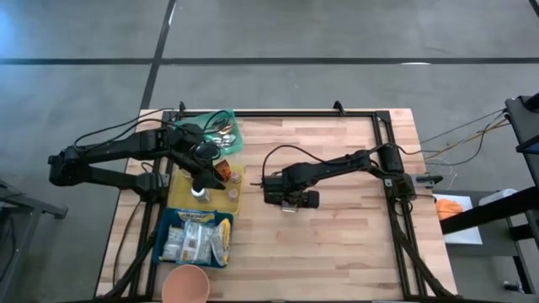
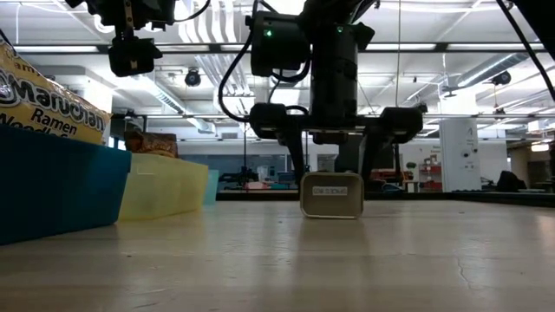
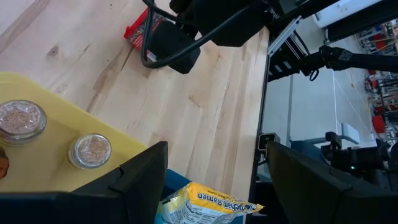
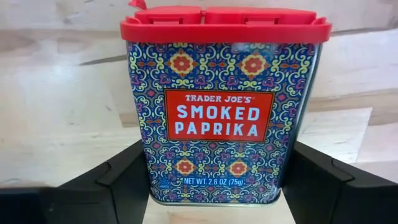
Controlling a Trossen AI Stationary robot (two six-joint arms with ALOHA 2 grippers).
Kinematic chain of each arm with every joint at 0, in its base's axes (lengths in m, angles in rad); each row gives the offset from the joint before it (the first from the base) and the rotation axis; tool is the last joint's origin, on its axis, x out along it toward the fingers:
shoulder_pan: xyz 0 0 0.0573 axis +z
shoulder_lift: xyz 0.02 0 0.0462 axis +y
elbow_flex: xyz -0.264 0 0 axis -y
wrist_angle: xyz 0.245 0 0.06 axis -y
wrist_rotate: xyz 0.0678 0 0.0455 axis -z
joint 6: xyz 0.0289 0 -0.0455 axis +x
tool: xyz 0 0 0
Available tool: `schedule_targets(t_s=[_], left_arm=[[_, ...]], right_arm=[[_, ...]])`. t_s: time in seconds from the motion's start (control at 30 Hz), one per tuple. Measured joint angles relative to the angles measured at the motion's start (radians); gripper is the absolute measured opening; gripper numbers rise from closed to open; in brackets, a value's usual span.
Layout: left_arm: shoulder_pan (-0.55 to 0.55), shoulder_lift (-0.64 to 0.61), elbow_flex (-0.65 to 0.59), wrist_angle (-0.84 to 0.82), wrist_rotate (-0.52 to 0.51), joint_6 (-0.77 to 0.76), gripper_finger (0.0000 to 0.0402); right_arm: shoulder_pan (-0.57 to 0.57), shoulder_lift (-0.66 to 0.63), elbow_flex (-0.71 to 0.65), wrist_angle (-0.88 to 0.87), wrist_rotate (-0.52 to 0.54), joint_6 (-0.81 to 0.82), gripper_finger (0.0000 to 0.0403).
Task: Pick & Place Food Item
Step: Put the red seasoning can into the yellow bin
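A smoked paprika tin point(image 4: 214, 118), blue-patterned with a red lid, lies on its back on the wooden table point(image 1: 337, 244), label side up. In the low view the tin point(image 2: 331, 196) shows end-on on the tabletop. My right gripper point(image 4: 214, 190) points down over it near the table's middle point(image 1: 290, 202), shut on the tin. My left gripper point(image 3: 217, 186) hangs open and empty above the yellow tray point(image 3: 37, 165) at the table's left point(image 1: 200, 172). My right gripper pinches the tin between its two fingers, one on each narrow long side point(image 4: 151, 177), near the end away from the red lid. The fingers point(image 4: 121, 180) come from above, pointing down. The tin lies flat, its back on the table.
The yellow tray point(image 1: 178, 200) holds small spice jars point(image 3: 91, 150). A blue bin point(image 1: 198, 240) with ramen packets stands in front of it, a green bin point(image 1: 226, 135) with utensils behind it, a pink cup point(image 1: 185, 284) at the near edge. Bare wood lies right of the tin.
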Motion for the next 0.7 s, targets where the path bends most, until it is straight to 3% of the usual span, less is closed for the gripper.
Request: schedule_targets(t_s=[0.43,0.53,0.7], left_arm=[[0.000,0.000,0.000,0.000,0.000,0.000,0.0277],[0.000,0.000,0.000,0.000,0.000,0.000,0.0277],[0.000,0.000,0.000,0.000,0.000,0.001,0.0277]], right_arm=[[0.015,-0.022,0.075,0.004,-0.038,-0.362,0.0279],[0.023,-0.049,0.097,0.166,-0.041,-0.420,0.0279],[0.046,-0.060,0.139,0.142,-0.041,-0.512,0.0279]])
